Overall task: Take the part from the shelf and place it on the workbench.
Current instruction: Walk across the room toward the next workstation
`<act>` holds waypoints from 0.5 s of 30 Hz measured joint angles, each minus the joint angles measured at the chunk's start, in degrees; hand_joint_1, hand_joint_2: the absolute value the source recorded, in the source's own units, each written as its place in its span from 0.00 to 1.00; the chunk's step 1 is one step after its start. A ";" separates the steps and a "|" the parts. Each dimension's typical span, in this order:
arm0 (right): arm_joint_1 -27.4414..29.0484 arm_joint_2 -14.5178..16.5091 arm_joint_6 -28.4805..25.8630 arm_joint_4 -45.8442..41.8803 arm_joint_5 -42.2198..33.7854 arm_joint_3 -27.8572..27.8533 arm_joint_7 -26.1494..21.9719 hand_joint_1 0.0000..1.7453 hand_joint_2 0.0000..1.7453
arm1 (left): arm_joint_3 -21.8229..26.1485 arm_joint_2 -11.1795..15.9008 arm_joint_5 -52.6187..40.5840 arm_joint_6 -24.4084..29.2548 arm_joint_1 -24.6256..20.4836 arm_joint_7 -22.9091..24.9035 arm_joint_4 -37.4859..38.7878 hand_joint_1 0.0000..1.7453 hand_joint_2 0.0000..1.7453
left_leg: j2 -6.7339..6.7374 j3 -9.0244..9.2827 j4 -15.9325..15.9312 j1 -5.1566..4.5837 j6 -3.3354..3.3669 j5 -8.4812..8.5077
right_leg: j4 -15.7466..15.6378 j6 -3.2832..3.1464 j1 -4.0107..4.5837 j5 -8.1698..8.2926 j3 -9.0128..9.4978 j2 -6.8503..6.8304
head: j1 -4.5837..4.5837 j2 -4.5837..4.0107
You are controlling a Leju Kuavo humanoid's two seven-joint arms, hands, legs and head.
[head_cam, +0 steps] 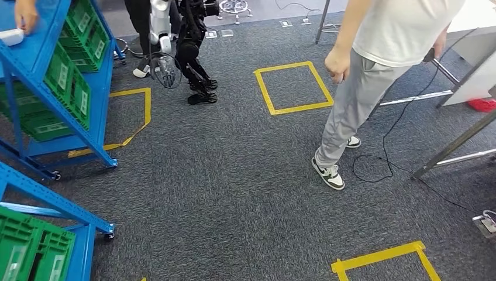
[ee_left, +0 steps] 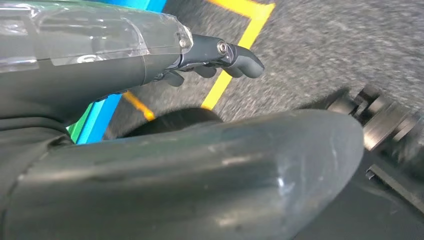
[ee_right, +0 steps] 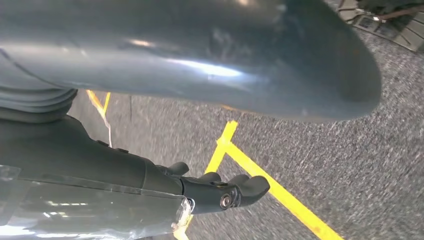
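Note:
A blue shelf rack with green bins stands at the left of the head view. On its top level lies a small white object, with a person's hand resting beside it. My left hand hangs over grey carpet near a blue shelf foot, fingers apart and holding nothing. My right hand also hangs over the carpet and yellow tape, its fingers loosely extended and holding nothing.
A person in grey trousers stands on the carpet to the right of centre. Another dark-legged robot stands at the back. A second blue rack is near left. Table legs, cables and yellow floor squares lie to the right.

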 joint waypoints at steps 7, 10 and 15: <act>-0.36 -0.01 0.10 0.08 0.04 0.04 -0.09 0.00 0.00 | -0.04 0.08 0.00 0.13 0.00 0.01 0.02 0.00 0.00 | 5.62 8.86 -13.94 0.10 0.34 5.20 | 1.03 1.79 -0.01 -1.06 0.20 -4.49 | -1.15 0.00; -0.63 0.00 0.03 0.09 0.13 0.13 -0.39 0.00 0.00 | -0.07 0.06 -0.02 0.34 -0.01 0.03 0.03 0.00 0.00 | 3.95 8.51 -14.00 -0.18 1.80 5.42 | 1.32 2.56 -0.27 -1.64 0.26 -4.59 | -0.78 0.00; 0.06 -0.31 -0.23 0.21 0.24 0.23 -1.13 0.00 0.00 | -0.09 -0.19 -0.16 0.60 -0.57 0.17 0.04 0.00 0.00 | -0.61 8.35 -14.13 -0.43 3.20 5.98 | 16.12 2.74 -0.50 -9.64 -5.79 0.21 | -0.04 0.00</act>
